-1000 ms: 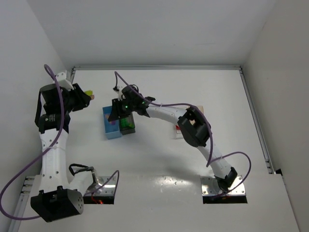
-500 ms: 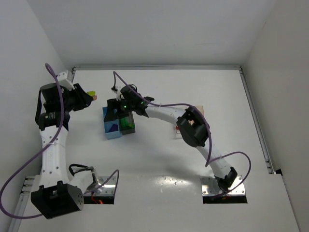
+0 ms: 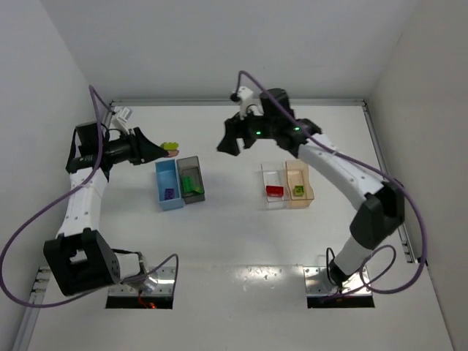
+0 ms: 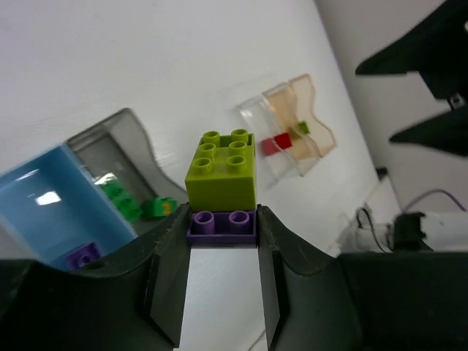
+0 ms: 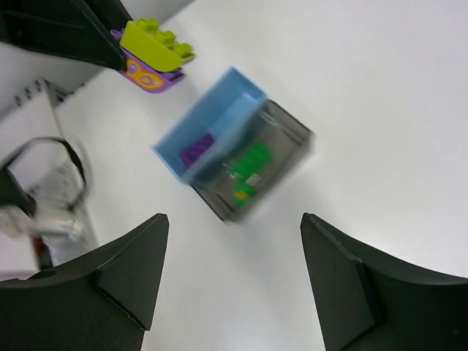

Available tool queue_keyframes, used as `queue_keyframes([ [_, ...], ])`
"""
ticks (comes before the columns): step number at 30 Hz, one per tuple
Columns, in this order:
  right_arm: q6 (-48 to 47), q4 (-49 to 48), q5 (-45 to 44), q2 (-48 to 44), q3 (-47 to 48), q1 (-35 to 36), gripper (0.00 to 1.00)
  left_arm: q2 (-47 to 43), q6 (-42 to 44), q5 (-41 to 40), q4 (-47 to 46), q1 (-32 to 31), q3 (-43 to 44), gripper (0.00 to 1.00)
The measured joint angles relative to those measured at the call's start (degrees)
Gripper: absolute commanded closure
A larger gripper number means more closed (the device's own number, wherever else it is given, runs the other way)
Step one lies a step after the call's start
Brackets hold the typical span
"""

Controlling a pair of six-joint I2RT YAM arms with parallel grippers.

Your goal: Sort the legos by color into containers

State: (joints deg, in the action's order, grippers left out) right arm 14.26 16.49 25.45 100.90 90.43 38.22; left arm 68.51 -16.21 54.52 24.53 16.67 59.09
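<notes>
My left gripper (image 4: 221, 228) is shut on a purple brick (image 4: 221, 225) with a yellow-green brick (image 4: 221, 170) stacked on it. It holds the stack (image 3: 170, 147) in the air, behind the light blue bin (image 3: 170, 185). That bin holds a purple brick (image 5: 196, 150). The dark grey bin (image 3: 191, 179) beside it holds green bricks (image 5: 248, 164). To the right, a clear bin (image 3: 273, 186) holds a red brick (image 3: 274, 191), and a tan bin (image 3: 299, 183) holds a yellow-green one (image 3: 298, 191). My right gripper (image 3: 230, 139) hangs open and empty, high between the two pairs of bins.
The white table is walled at the back and on both sides, with a metal rail (image 3: 234, 103) along the far edge. Purple cables loop off both arms. The arm bases (image 3: 142, 281) sit at the near edge.
My right gripper has opened and pulled up and right, away from the blue and grey bins. The left arm has reached right, carrying its stacked bricks.
</notes>
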Motion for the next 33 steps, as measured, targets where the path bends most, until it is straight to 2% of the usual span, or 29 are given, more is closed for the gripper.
queue_keyframes([
  [2, -6.43, 3.26, 3.15, -5.88, -3.50, -5.66, 0.26, 3.54, 1.20, 5.27, -0.63, -1.73, 0.00, 0.92],
  [5, -13.75, 9.62, 9.29, -9.55, -5.55, -10.36, 0.26, 8.92, 2.84, 11.50, -0.98, -6.69, 0.85, 0.92],
  [8, -19.50, 17.79, 17.25, -7.50, -4.28, -10.99, 0.26, 12.87, 4.46, 15.47, -0.46, -12.61, 3.45, 0.92],
  [11, -25.16, 27.36, 25.88, -0.35, 0.63, -10.99, 0.28, 15.82, 8.17, 17.73, 1.99, -17.84, 8.92, 0.92],
  [16, -29.77, 37.16, 34.49, 8.35, 4.63, -11.15, 0.28, 18.45, 18.73, 16.09, 11.06, -24.41, 18.34, 0.95],
  [22, -29.79, 41.38, 42.95, 9.68, 6.73, -12.44, 0.28, 18.93, 25.57, 12.22, 17.86, -29.79, 18.43, 0.96],
  [33, -29.53, 42.53, 49.68, 10.19, 9.14, -13.88, 0.28, 18.95, 30.18, 10.80, 21.29, -32.13, 18.43, 0.96],
])
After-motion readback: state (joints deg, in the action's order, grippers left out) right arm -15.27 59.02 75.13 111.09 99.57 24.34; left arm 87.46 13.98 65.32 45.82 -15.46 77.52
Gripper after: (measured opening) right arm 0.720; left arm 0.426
